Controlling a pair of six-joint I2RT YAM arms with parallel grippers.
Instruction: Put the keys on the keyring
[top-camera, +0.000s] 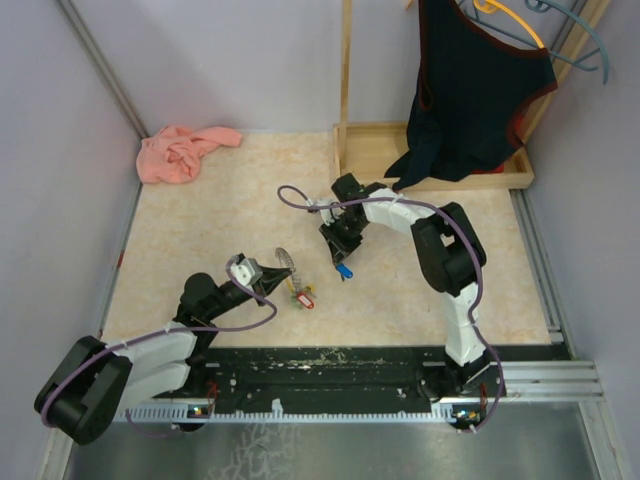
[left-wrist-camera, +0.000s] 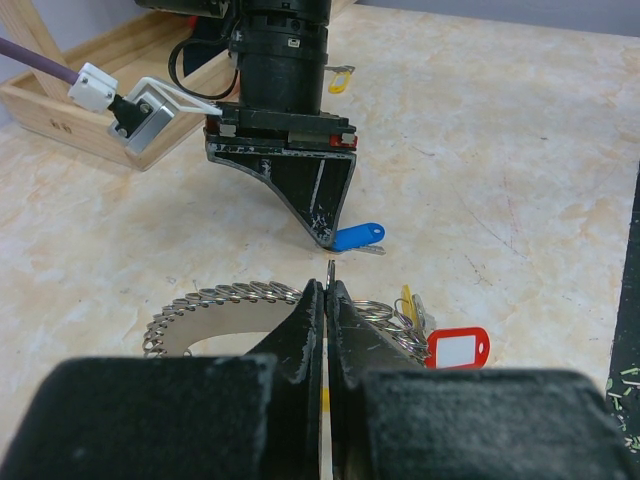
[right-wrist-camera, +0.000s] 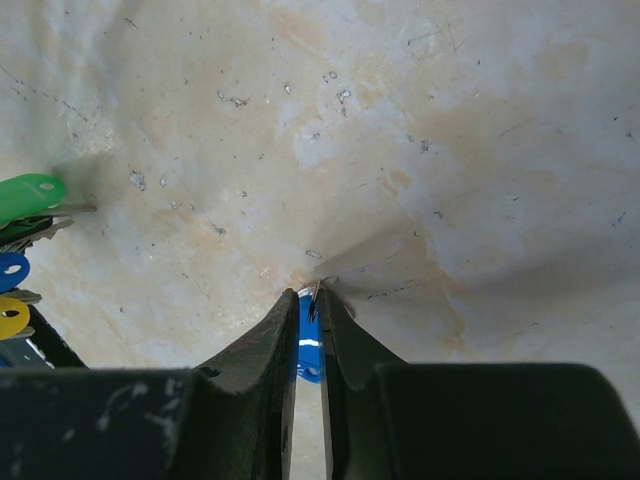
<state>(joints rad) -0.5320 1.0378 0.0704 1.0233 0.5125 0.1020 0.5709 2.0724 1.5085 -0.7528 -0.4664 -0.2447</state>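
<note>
Your left gripper (left-wrist-camera: 327, 292) is clenched tight, with a thin sliver of metal standing edge-on between its tips. That sliver looks like part of the keyring (left-wrist-camera: 215, 300), whose silvery chain curls away at the gripper's 9 o'clock. The keyring's red tag (left-wrist-camera: 458, 350) and yellow tag (left-wrist-camera: 406, 300) hang at its 3 o'clock, above the table (top-camera: 200, 230).

Your right gripper (right-wrist-camera: 312, 300) points down at a slant, and its jaws are pinched on the blue-capped key (left-wrist-camera: 358, 236). The key's head rests on the table at 12 o'clock from your left fingertips, just apart from them.

In the right wrist view more keys sit at the 9 o'clock edge: a green-capped key (right-wrist-camera: 28, 193) with blue and yellow caps below it.

Seen from above, a pink cloth (top-camera: 183, 152) lies at the table's 11 o'clock. At its 1 o'clock a wooden tray (top-camera: 370, 150) stands with a dark garment (top-camera: 475, 90) hanging over it.
</note>
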